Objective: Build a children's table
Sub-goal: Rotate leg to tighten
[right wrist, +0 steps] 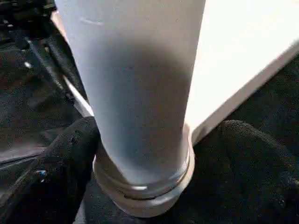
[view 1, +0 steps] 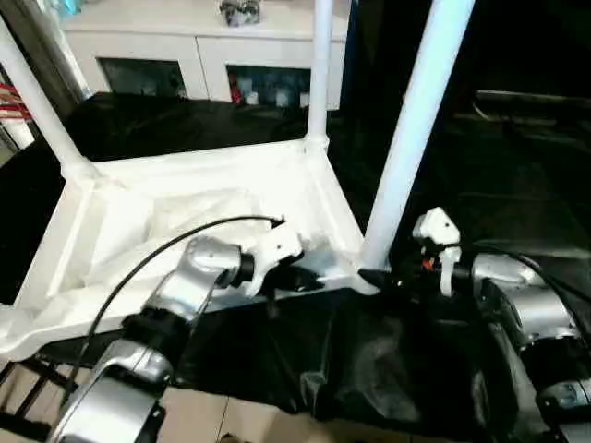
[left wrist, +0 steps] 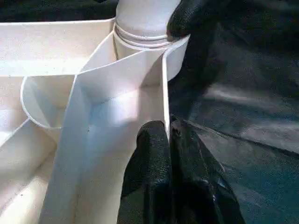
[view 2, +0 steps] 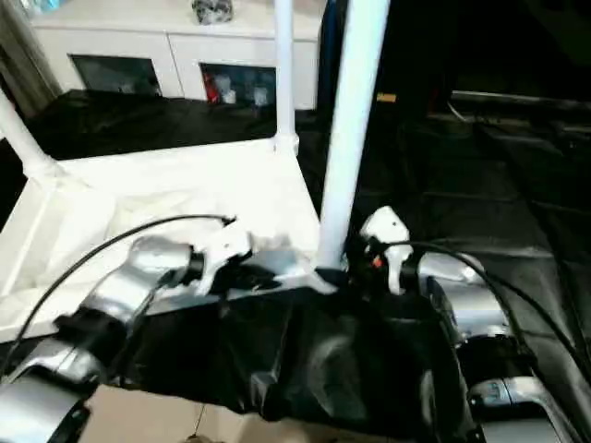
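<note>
Between the right gripper's (right wrist: 140, 154) wide-spread fingers, the leg (view 1: 411, 138) needs straight seating while the left gripper (left wrist: 166, 140) pinches the tabletop (view 1: 138, 185) rim.

A white cabinet (view 1: 199, 41) with dark glass doors (view 1: 148, 76) stands at the back, small items on its top. A black cloth (view 1: 369, 369) drapes the desk, hanging over pale floor tiles (view 1: 231, 420).

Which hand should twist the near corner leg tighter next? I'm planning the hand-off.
The right hand, probably. Its fingers sit on either side of the leg just above the socket. The left hand is shut on the tabletop's edge wall, bracing it.
</note>
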### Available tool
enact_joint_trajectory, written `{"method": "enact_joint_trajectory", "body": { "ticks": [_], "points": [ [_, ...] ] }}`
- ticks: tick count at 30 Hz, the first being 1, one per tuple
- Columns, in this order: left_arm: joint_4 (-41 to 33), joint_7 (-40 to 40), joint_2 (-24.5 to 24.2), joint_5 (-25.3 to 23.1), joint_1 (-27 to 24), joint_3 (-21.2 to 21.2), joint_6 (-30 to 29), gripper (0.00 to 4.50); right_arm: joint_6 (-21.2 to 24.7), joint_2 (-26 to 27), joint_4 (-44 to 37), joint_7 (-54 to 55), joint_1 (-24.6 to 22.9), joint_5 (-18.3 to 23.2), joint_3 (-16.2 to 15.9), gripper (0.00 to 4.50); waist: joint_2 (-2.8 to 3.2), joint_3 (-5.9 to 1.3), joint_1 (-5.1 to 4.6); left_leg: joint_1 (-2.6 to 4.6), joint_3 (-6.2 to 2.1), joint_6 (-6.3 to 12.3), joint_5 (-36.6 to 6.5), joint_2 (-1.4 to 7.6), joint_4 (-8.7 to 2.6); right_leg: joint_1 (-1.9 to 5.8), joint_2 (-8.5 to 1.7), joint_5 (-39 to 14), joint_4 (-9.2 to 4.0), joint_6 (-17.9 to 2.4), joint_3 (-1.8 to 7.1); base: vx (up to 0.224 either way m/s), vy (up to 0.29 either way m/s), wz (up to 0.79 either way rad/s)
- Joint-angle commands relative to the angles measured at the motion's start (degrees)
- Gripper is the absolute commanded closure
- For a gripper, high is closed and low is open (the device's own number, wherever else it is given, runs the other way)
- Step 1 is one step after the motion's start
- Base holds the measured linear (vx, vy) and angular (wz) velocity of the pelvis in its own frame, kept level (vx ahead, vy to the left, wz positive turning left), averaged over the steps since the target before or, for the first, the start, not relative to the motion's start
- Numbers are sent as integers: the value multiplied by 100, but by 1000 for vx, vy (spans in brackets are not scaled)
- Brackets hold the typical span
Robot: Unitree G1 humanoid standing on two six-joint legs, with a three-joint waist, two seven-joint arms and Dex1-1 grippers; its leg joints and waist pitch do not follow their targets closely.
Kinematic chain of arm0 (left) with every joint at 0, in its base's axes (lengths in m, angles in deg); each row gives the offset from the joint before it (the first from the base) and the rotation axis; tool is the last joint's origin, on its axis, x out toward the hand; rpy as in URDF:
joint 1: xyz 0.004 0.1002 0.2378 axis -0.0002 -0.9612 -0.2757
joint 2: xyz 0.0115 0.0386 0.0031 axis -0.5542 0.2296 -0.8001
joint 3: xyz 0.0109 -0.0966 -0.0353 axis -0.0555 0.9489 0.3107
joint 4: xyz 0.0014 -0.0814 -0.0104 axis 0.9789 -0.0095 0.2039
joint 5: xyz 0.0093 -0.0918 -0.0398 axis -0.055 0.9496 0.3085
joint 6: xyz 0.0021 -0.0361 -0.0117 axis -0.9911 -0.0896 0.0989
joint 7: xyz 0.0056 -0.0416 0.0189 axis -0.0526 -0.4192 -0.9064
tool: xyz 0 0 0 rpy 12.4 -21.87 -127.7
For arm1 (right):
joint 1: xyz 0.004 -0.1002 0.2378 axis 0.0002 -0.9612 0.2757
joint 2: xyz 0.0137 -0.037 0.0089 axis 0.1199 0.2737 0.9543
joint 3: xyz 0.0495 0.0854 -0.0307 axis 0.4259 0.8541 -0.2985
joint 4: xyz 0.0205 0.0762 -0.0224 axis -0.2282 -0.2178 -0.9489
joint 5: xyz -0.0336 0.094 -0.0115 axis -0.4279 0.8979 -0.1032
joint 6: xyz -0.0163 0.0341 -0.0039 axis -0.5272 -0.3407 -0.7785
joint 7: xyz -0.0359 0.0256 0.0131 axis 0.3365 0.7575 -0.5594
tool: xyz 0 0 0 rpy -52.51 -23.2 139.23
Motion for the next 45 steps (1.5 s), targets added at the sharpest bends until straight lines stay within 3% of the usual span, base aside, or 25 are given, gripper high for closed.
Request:
{"method": "enact_joint_trajectory", "body": {
  "ticks": [1, 9, 24, 39, 42, 43, 45],
  "points": [
    [-192, 262, -116, 122, -188, -29, -46, 450, -71, -34, -101, -21, 87, 22, -20, 45, -142, -470, 8, 68, -84, 502, -1136, 207, -391, 329, -219, -1897, -396, -1204, 223, 0, 0, 0],
    [-466, 191, -209, 138, -290, -36, -180, 450, -157, 79, 52, -74, 196, -89, -143, 107, -164, -462, -65, 60, -82, 452, -1170, 194, -394, 315, -214, -1913, -401, -1204, 230, 0, 0, 0],
    [-552, -96, -223, 90, -356, -16, -228, 450, -208, 229, 73, -163, 129, -145, -362, 235, -182, -465, -95, 70, -87, 417, -1221, 195, -399, 313, -213, -1908, -398, -1204, 237, 0, 0, 0],
    [-416, -548, -143, 21, -334, 79, -313, 450, -221, 355, 104, -12, -5, -175, -399, 250, -191, -463, -103, 83, -82, 398, -1282, 192, -399, 304, -208, -1942, -408, -1202, 239, 0, 0, 0],
    [-303, -843, -54, -62, -254, 113, -345, 450, -232, 508, 179, 323, -56, -237, -371, 250, -196, -434, -115, 101, -89, 312, -1464, 188, -418, 278, -212, -2301, -457, -1101, 235, 0, 0, 0],
    [-101, -1252, 115, -164, -100, 152, -395, 450, -179, 819, 409, 1062, -55, -351, -272, 250, -217, -428, -137, 100, -95, 258, -1593, 180, -426, 272, -209, -2515, -483, -1025, 227, 0, 0, 0],
    [163, -1740, 358, -262, 114, 193, -472, 450, -128, 1196, 668, 1896, -35, -484, -192, 250, -195, -373, -181, 160, -113, 84, -1967, 158, -441, 212, -201, -3134, -569, -821, 193, 0, 0, 0]
  ]
}}
